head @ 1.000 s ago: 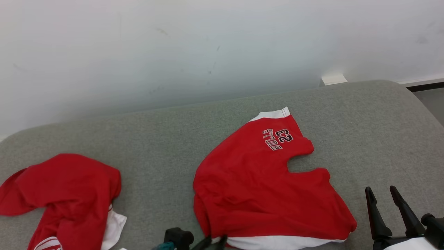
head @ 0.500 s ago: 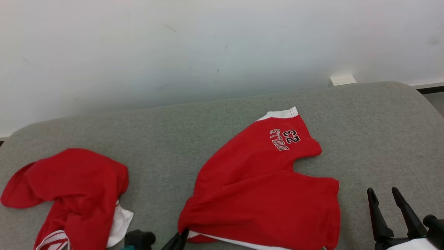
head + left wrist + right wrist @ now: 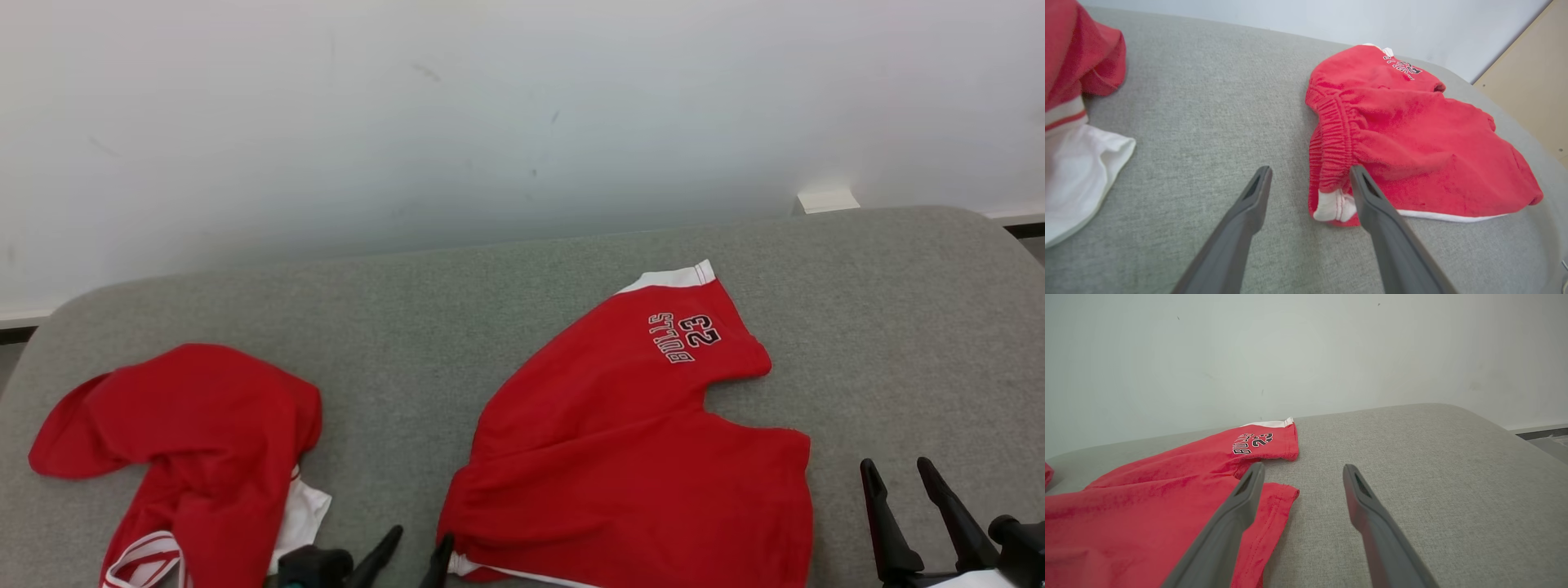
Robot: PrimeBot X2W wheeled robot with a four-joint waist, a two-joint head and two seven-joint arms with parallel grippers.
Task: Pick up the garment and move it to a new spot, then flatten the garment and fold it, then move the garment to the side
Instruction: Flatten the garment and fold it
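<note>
Left arm: low at the near edge of the head view, left gripper (image 3: pixel 422 537) pointing away from the robot, just left of the shorts' (image 3: pixel 637 457) near-left corner.
Left gripper: fingers spread wide, holding nothing. In the left wrist view one finger crosses the white corner (image 3: pixel 1331 206) below the gathered waistband (image 3: pixel 1331 139); whether it touches the cloth I cannot tell.
Right arm: at the lower right, right gripper (image 3: pixel 896 464) pointing away from the robot, just right of the shorts' right leg.
Right gripper: fingers wide apart, empty. In the right wrist view they sit low over the cushion (image 3: pixel 408 327), one finger in front of a red hem.
Shorts: spread on the cushion right of centre, lettering (image 3: pixel 684 336) on the far leg, waistband towards the left gripper.
Other garment (image 3: pixel 196 433): crumpled at the left, well apart from the shorts.
Change: half a second ago the left fingers were closed on the near-left corner; now they stand open beside it and the corner lies on the cushion. Since a second ago that corner has been drawn leftward and the near edge lies straighter. The right gripper is as open as before. The camera has shifted slightly.
</note>
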